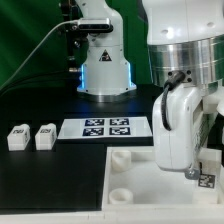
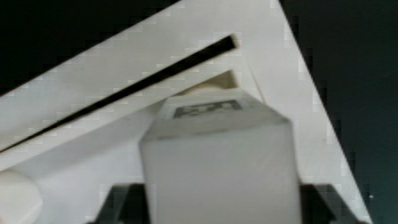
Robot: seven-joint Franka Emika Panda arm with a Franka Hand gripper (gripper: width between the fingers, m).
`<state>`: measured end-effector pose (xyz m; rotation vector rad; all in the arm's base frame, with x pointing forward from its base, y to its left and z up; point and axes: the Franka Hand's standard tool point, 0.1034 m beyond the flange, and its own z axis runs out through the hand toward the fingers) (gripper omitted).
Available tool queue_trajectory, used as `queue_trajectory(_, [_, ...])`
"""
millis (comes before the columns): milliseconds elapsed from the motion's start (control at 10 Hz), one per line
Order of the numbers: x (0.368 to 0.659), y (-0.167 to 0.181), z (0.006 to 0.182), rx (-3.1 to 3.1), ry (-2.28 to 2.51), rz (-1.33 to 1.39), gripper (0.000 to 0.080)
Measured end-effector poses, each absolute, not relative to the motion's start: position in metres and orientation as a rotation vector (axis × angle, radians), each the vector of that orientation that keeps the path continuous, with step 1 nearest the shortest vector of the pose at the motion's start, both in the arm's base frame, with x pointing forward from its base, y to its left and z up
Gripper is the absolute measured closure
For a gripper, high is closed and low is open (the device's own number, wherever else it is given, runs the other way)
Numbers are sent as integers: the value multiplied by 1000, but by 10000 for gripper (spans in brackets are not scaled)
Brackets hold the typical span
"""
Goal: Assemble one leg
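On the black bench (image 1: 50,175), the large white panel (image 1: 150,180) with round corner sockets lies at the exterior view's lower right, beside the marker board (image 1: 106,127). Above the panel, the gripper (image 1: 190,170) is clamped on a leg (image 2: 214,150), while two spare legs (image 1: 31,136) sit close together at the exterior view's left

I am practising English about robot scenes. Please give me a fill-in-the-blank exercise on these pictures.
1. Two loose legs, one beside the other, lie on the ____ table.
2. The marker board shows ____ printed tags.
3. In the wrist view, the hand grips a white leg bearing a square ____.
4. The large white panel has ____ corner sockets.

Missing words: black; four; tag; round
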<state>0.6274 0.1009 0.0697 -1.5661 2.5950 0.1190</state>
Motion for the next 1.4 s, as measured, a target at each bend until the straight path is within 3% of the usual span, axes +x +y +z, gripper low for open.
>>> queue_trajectory(300, [627,101,69,-1626,2560,110,499])
queue_trajectory(400, [627,101,68,-1628,2559,110,322])
queue_trajectory(500, [626,105,70,-1636,2542,95,206])
queue_trajectory(900, [613,126,101,-1644,2496,112,151])
queue_trajectory(1400, [612,125,96,-1649,2502,112,151])
